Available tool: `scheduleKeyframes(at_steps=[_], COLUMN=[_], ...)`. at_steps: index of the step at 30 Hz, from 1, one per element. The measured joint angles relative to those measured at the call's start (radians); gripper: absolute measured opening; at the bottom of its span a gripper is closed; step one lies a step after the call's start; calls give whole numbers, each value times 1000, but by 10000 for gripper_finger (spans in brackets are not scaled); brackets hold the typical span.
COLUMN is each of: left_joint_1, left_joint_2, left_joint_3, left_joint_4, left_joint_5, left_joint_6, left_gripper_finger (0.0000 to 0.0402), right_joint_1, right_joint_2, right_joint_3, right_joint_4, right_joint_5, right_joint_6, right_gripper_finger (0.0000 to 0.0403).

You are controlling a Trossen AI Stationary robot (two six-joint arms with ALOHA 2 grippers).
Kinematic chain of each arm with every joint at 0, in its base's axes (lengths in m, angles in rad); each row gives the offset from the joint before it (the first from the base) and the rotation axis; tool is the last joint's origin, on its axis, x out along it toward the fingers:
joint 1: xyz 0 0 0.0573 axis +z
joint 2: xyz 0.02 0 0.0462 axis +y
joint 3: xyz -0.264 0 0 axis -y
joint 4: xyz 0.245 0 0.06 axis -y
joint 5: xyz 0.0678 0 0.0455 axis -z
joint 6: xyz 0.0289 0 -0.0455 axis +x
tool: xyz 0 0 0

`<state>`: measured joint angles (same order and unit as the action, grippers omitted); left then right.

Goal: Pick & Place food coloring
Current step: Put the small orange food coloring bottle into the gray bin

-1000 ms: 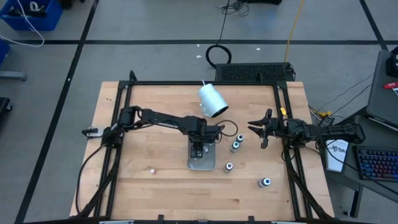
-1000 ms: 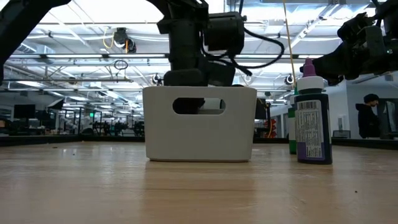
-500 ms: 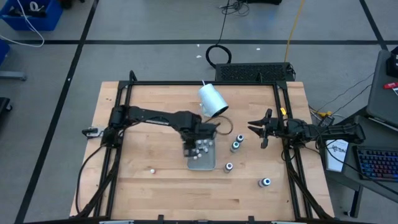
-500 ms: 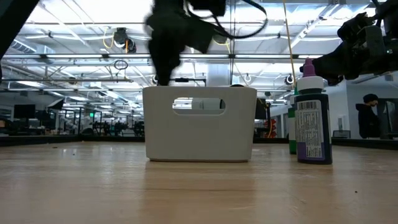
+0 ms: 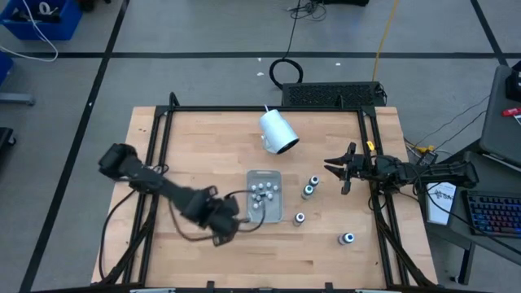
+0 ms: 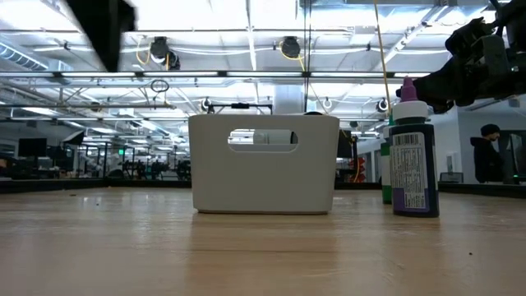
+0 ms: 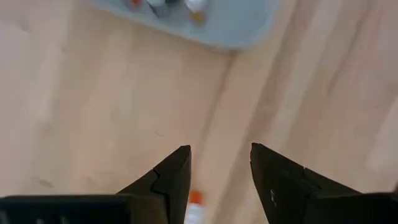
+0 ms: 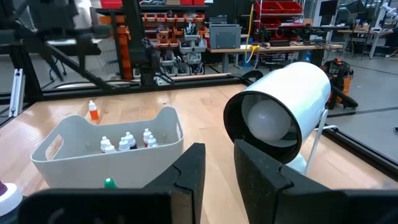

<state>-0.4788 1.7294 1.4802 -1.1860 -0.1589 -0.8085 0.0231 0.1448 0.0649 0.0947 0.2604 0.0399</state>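
The pale tray [image 5: 264, 210] at the table's middle holds several tiny whitish food coloring bottles [image 5: 262, 192], which also show in the right wrist view [image 8: 127, 142]. A few dark bottles stand on the wood to its right [image 5: 308, 191], and one of them is the purple-capped bottle [image 6: 413, 156]. My left gripper [image 5: 221, 224] hangs open and pointing down over the near-left wood. Below it a tiny orange-capped bottle [image 7: 194, 205] is on the table, apart from the fingers. My right gripper [image 5: 334, 168] waits slightly open and level at the right edge.
A large white lamp stands behind the tray, its mouth toward my right gripper [image 8: 219, 152]. Another dark bottle [image 5: 348, 238] stands near the right front. A black frame rail [image 5: 163, 130] borders the table. Bare wood lies at the near left.
My left gripper has risen out of the tray and swung fast toward the table's left and near edge, rolling as it went. The bottles in the tray, covered by it before, now show from above. The tray has stayed where it was.
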Motion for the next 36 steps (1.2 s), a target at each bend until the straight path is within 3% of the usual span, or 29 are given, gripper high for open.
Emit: scheduleKeyframes(at_steps=[7, 16, 20, 26, 36], left_joint_1=[-119, -125, -114, -99, -99], left_joint_2=[-42, -42, -42, -42, -42], left_joint_3=[-186, -287, -319, -343, -401], left_joint_4=[35, 36, 38, 49, 171], left_joint_5=[2, 15, 8, 89, 129], left_joint_6=[-335, -631, -680, -706, -710], left_gripper_finger=[175, 193, 191, 187, 177], right_joint_1=[0, 0, 0, 0, 0], right_joint_2=[0, 0, 0, 0, 0], right_joint_3=[0, 0, 0, 0, 0], right_joint_4=[1, 1, 1, 1, 1], right_joint_5=[0, 0, 0, 0, 0], right_joint_6=[0, 0, 0, 0, 0], right_gripper_finger=[77, 77, 77, 77, 77])
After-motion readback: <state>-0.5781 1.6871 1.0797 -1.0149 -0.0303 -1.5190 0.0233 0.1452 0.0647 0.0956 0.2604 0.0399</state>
